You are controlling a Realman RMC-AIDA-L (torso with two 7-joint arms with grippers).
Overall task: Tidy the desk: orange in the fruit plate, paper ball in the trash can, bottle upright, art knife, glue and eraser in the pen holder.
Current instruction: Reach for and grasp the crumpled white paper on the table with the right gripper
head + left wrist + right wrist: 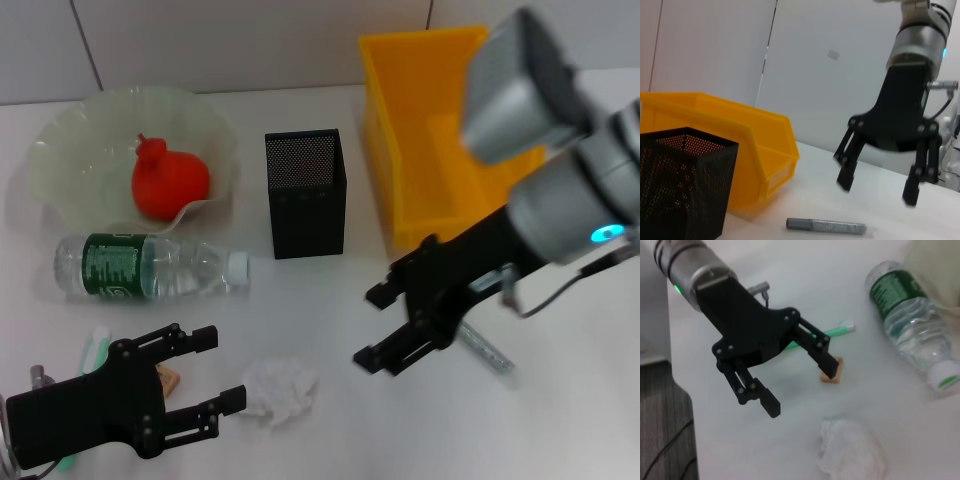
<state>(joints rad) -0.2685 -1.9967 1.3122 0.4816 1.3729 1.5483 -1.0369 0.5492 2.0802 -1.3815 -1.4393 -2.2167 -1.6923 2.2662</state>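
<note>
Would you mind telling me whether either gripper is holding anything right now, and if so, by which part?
Nothing is held. The left gripper and the right gripper are both open and empty above the table.

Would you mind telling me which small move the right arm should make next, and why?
Probably move the open right end effector toward the white paper ball: its jaws hang above bare table, short of that ball, which lies on the white desk, outside the trash can.

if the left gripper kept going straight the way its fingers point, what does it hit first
Most likely the paper ball. The left gripper is open, fingers aimed across the table toward the robot's right, and the ball lies just beyond the fingertips. Height is unclear in the head view, so it might pass just above it.
</note>
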